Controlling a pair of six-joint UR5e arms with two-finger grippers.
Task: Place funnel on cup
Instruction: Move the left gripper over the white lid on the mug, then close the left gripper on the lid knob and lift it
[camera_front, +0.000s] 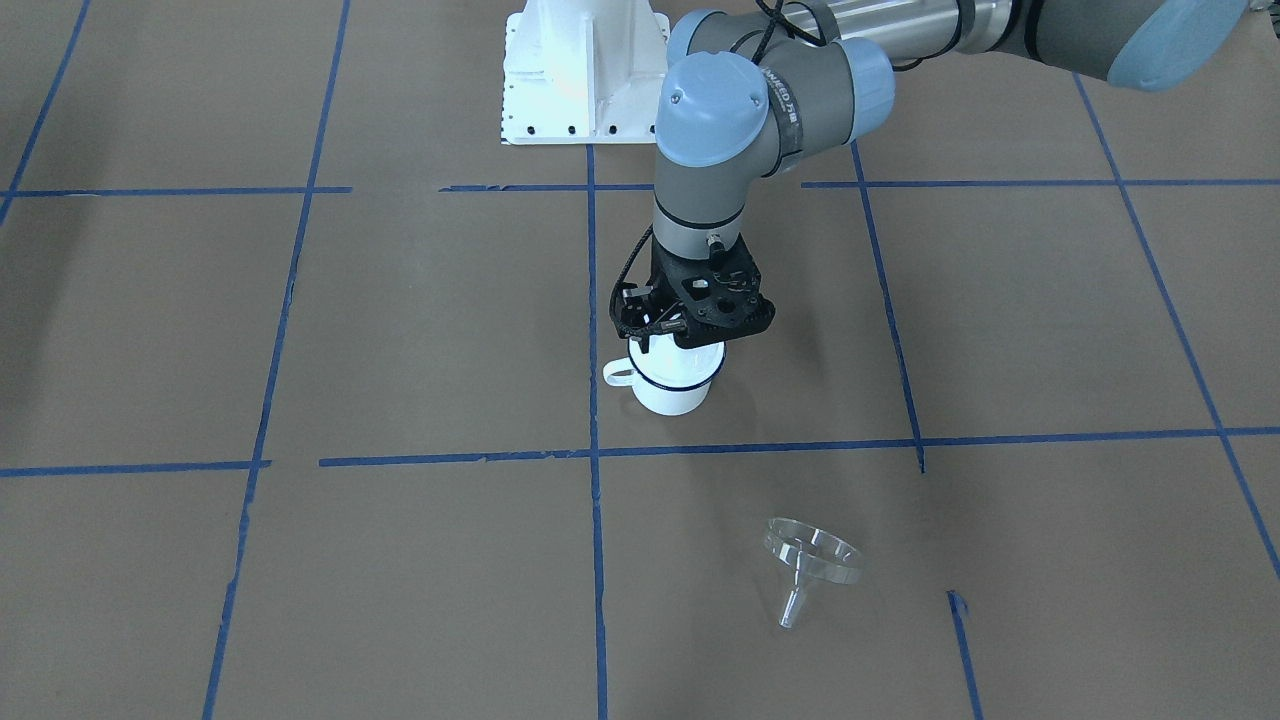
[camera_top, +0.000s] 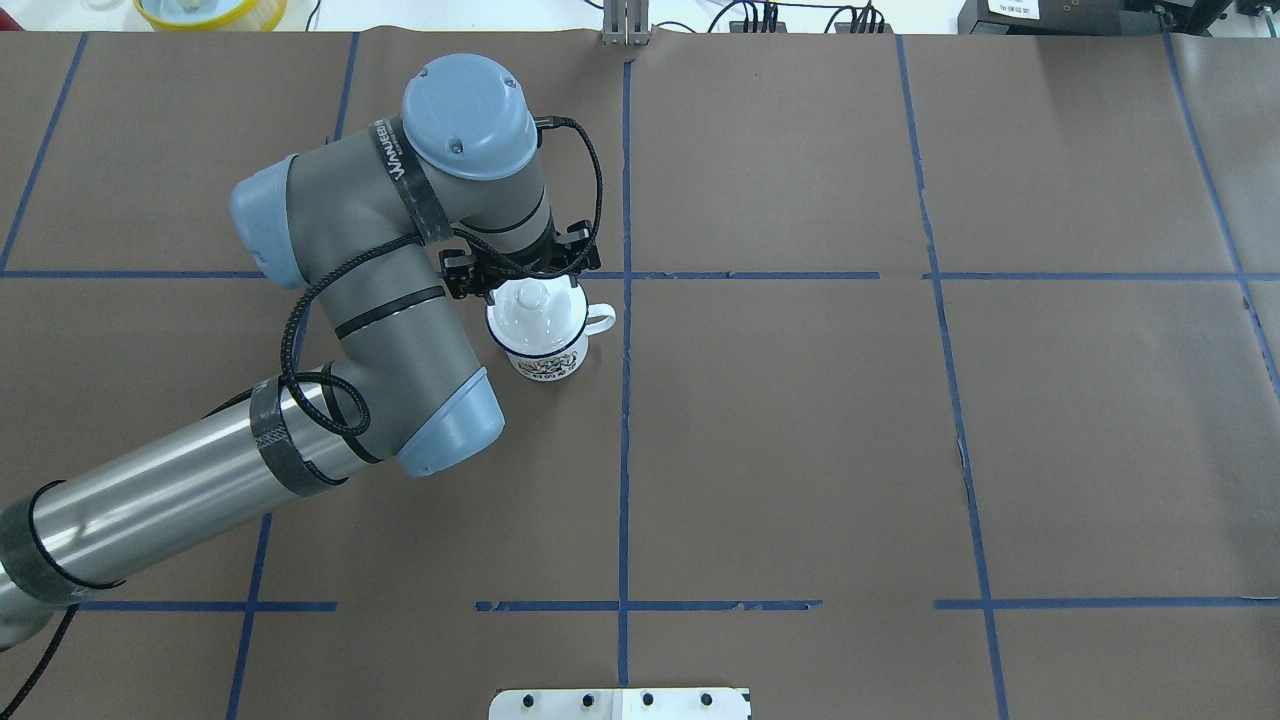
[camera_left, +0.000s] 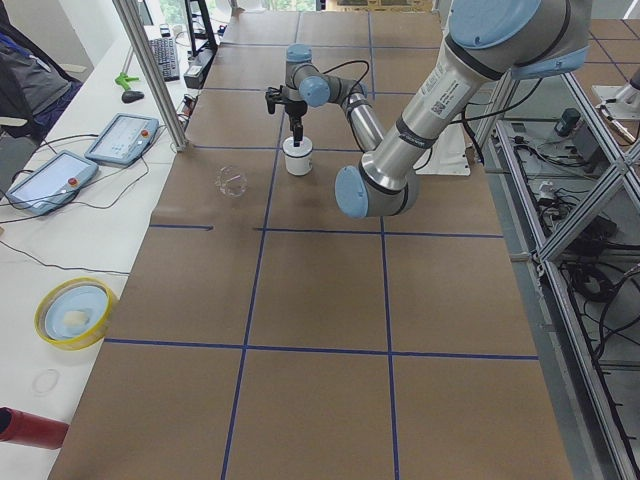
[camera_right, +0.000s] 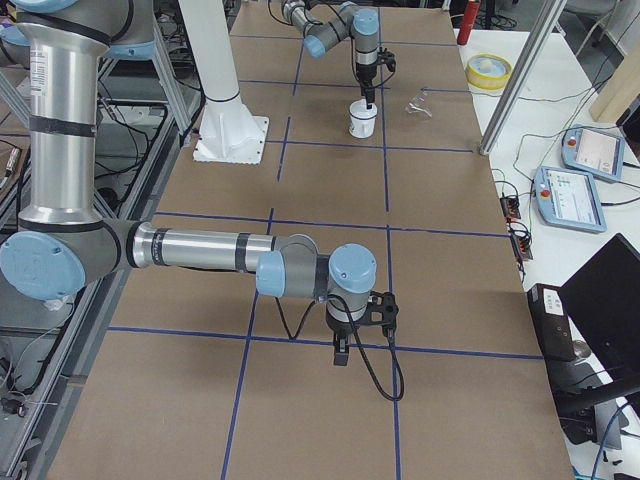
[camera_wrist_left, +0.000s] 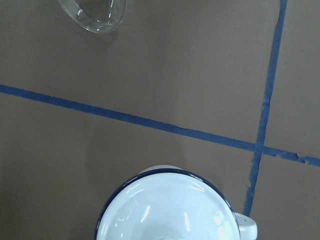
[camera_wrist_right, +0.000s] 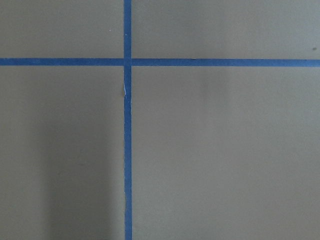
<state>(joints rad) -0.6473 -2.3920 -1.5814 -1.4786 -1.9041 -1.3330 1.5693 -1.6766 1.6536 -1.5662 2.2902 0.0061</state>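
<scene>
The cup is a white mug with a dark blue rim; it stands near the table's middle with a round white knobbed lid on it. My left gripper hangs right over it, open, with a finger on either side of the knob. The left wrist view shows the lid inside the cup's rim. The clear funnel lies on its side on the table beyond the cup, apart from it, and also shows in the left wrist view. My right gripper hangs low over bare table far off; it is open.
The white robot base stands behind the cup. A yellow bowl and a red cylinder lie off the brown mat. Two control tablets and a metal post stand at the operators' side.
</scene>
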